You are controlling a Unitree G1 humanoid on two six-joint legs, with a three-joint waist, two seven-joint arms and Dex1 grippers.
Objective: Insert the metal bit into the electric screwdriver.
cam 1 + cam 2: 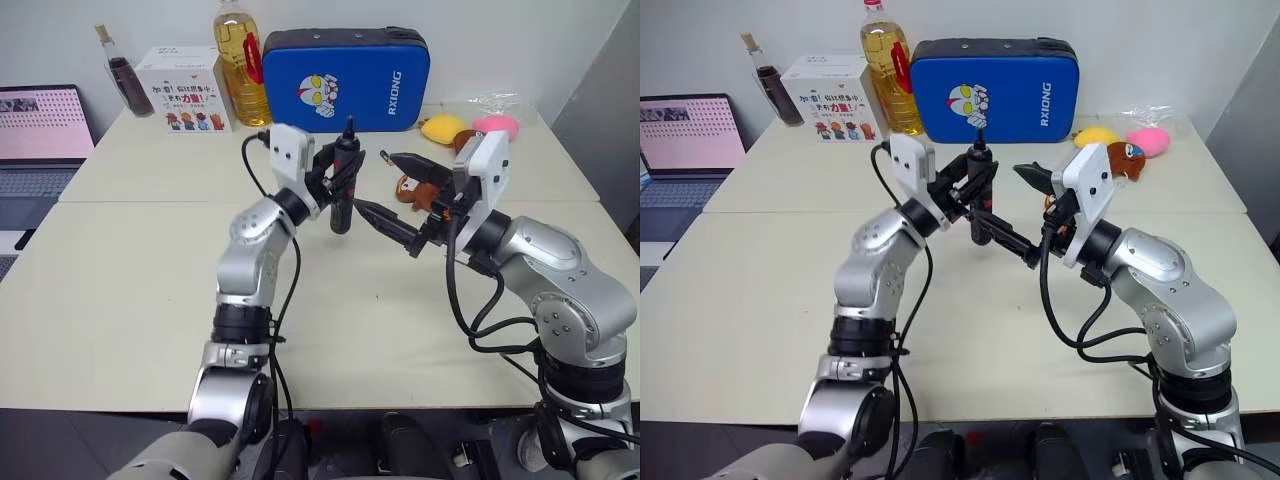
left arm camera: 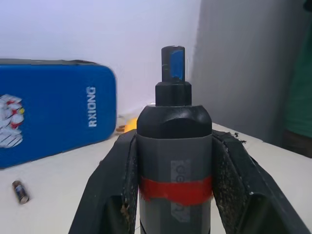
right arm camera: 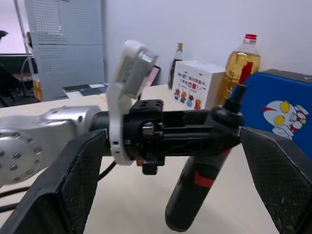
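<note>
My left gripper (image 1: 336,172) is shut on the electric screwdriver (image 1: 341,213), holding it upright above the table with the narrow dark tip on top. In the left wrist view the black body with its red band (image 2: 174,187) sits clamped between both pads. Just right of the screwdriver, my right gripper (image 1: 370,180) is open and points toward it; its two fingers stand far apart with nothing between them. The right wrist view shows the screwdriver (image 3: 197,197) in the other gripper ahead. The metal bit is out of view.
At the back of the table (image 1: 150,290) stand a blue zip case (image 1: 345,80), an oil bottle (image 1: 240,60), a white box (image 1: 185,92) and a dark bottle (image 1: 125,80). Plush toys (image 1: 470,127) lie at the back right, a laptop (image 1: 40,135) at the left. A short dark cylinder (image 2: 20,191) lies near the case.
</note>
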